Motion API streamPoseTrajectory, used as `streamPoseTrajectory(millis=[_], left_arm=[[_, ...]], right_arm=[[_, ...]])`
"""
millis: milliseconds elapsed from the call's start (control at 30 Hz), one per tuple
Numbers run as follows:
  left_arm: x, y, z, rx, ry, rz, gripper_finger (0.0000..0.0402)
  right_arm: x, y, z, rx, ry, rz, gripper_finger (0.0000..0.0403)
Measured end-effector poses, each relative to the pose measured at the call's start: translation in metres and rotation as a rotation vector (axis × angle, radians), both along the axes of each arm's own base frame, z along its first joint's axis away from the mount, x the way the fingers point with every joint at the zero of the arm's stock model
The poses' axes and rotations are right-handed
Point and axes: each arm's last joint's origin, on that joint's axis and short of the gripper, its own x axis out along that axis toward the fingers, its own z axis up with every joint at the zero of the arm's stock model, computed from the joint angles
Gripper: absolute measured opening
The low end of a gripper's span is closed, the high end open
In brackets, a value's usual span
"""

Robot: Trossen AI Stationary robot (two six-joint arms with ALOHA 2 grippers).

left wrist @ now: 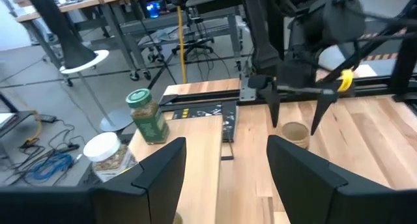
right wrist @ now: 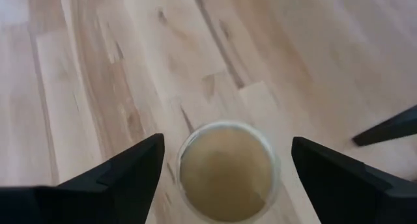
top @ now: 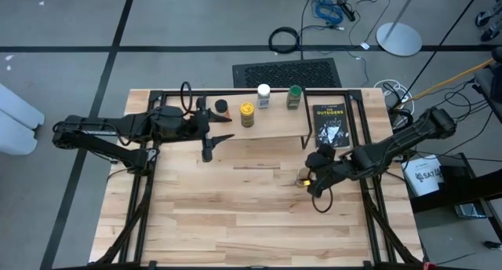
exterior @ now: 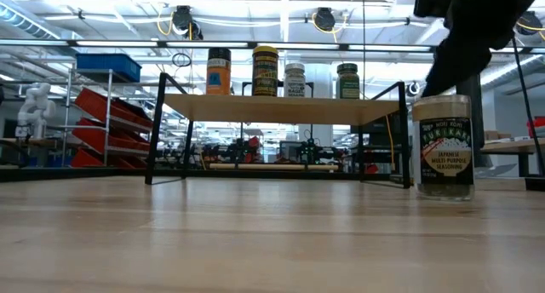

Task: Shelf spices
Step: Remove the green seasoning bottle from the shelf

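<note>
Butcher-block planks fill the tabletop (top: 235,215), with a workshop of racks and benches beyond it in the low view. Four spice jars stand on the shelf (top: 271,125), and the fifth, the tan-lidded jar (top: 303,178), stands on the table off the shelf's right end, near the black book (top: 330,125); five jars in all, one shelf, one book.

From above, the four on the shelf read by their lids — dark-lidded jar (top: 223,107), yellow-lidded jar (top: 247,114), white-lidded jar (top: 263,96), green-lidded jar (top: 294,96); the low view shows them upright in a row on the board, well above the tabletop, and it alone shows the fifth jar's printed label facing the camera, the jar upright with a dark arm above it.

The right gripper (right wrist: 225,165) hangs directly over the tan lid, its fingers (right wrist: 124,175) spread wide on either side and not touching the jar — only the right wrist view makes this plain; the high view hides the jar partly under the arm.

The left gripper (top: 222,137) sits at the shelf's left end, its fingers (left wrist: 159,168) apart and holding nothing; its wrist view looks along the shelf past the white and green lids to the right gripper and the tan-lidded jar.
</note>
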Motion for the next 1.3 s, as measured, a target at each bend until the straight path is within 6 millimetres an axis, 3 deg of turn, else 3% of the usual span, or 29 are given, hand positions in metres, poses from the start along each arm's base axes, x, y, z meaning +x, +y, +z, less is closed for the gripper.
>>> streamPoseTrajectory(millis=[300, 433, 567, 833, 1100, 1300], left_arm=[[0.0, 0.004, 0.009, 0.046, -0.085, 0.123, 0.0224], [0.0, 0.003, 0.02, 0.159, -0.164, 0.095, 0.0224], [0.0, 0.003, 0.021, 0.164, -0.171, 0.088, 0.0224], [-0.002, 0.014, 0.028, 0.069, -0.198, 0.168, 0.0224], [-0.005, 0.039, 0.077, 0.06, -0.135, 0.175, 0.0224], [0.009, 0.062, 0.1, 0.136, -0.156, 0.202, 0.0224]], right_arm=[[-0.01, -0.008, 0.019, -0.081, -0.122, -0.034, 0.0325], [-0.012, -0.009, 0.025, -0.083, -0.17, -0.031, 0.0325], [-0.012, -0.009, 0.033, -0.09, -0.217, -0.007, 0.0325], [-0.012, -0.011, 0.084, -0.149, -0.299, -0.013, 0.0325], [-0.02, -0.019, 0.139, -0.386, -0.381, -0.069, 0.0325], [-0.023, -0.026, 0.162, -0.466, -0.404, -0.072, 0.0325]])
